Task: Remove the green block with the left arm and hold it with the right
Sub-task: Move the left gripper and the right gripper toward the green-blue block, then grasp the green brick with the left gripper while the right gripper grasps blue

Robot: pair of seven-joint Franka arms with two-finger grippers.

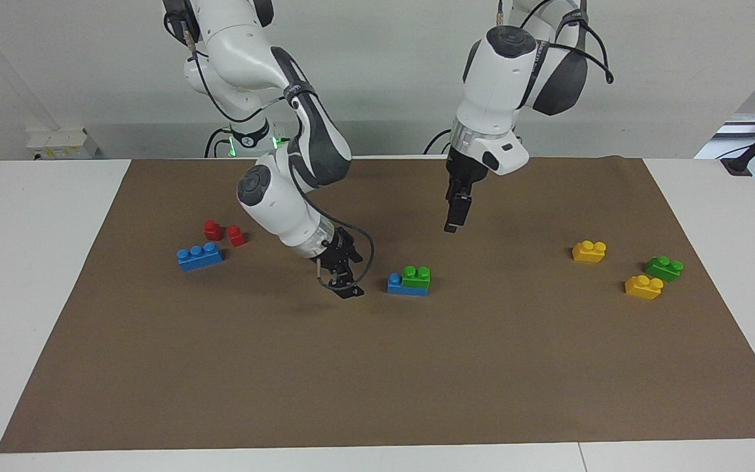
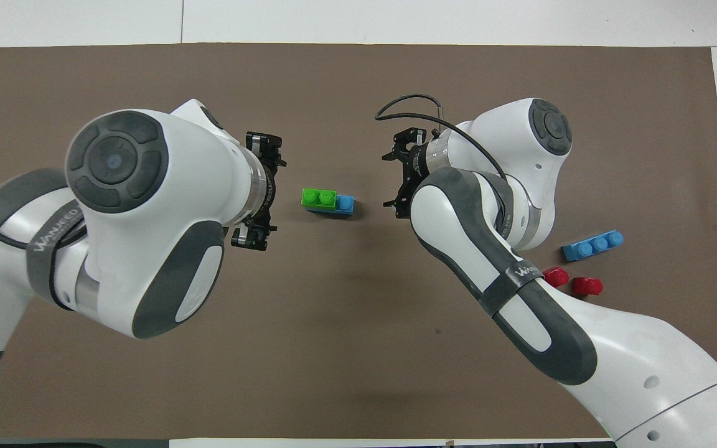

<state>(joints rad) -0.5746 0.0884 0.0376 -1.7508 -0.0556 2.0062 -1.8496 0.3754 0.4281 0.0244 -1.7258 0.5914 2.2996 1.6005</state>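
Note:
The green block (image 1: 416, 276) (image 2: 319, 198) sits on one end of a blue brick (image 1: 396, 286) (image 2: 346, 204) in the middle of the brown mat. My left gripper (image 1: 451, 226) (image 2: 269, 190) hangs open above the mat, a little toward the left arm's end from the stack and clear of it. My right gripper (image 1: 344, 289) (image 2: 396, 175) is low over the mat, beside the stack on the right arm's side, open and holding nothing. A small gap separates it from the blue brick.
Toward the left arm's end lie two yellow bricks (image 1: 589, 251) (image 1: 643, 286) and another green brick (image 1: 664, 268). Toward the right arm's end lie a blue three-stud brick (image 1: 200, 255) (image 2: 593, 244) and two red pieces (image 1: 212, 229) (image 1: 236, 235). White table (image 1: 37, 275) borders the mat.

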